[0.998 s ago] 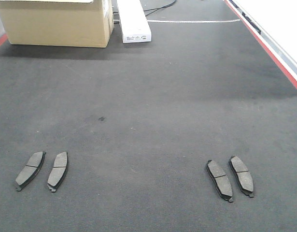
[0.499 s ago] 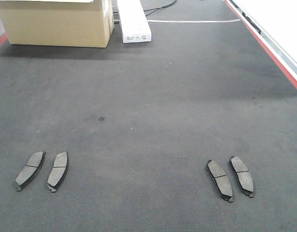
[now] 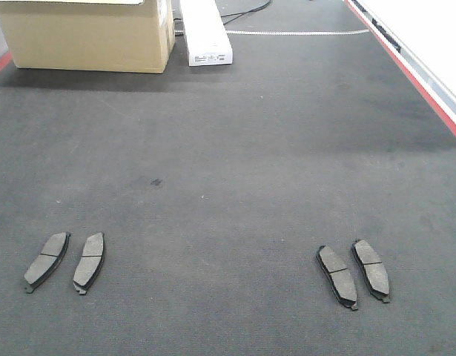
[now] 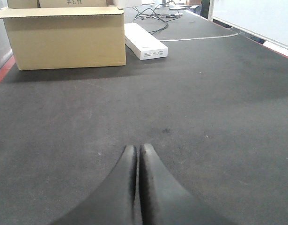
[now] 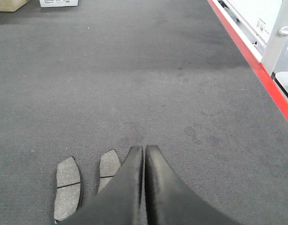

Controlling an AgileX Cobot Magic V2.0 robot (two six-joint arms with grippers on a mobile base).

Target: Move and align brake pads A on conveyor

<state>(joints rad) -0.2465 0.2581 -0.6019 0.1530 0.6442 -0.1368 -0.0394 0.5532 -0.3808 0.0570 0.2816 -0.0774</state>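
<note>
With both end effectors, left (image 4: 137, 152) and right (image 5: 144, 152), clenched empty, I judge nothing started; next I open right over nearby brake pads A (image 5: 69, 187) on conveyor (image 3: 235, 193)

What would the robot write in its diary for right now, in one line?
left gripper: shut, empty | right gripper: shut, empty | brake pads: four, two pairs, untouched | conveyor: pads not aligned yet

I see grey-brown brake pads (image 3: 46, 261) on a dark grey textured conveyor (image 3: 228, 170) — red edge stripe (image 3: 405, 70), tan cardboard box (image 3: 87, 37).
</note>
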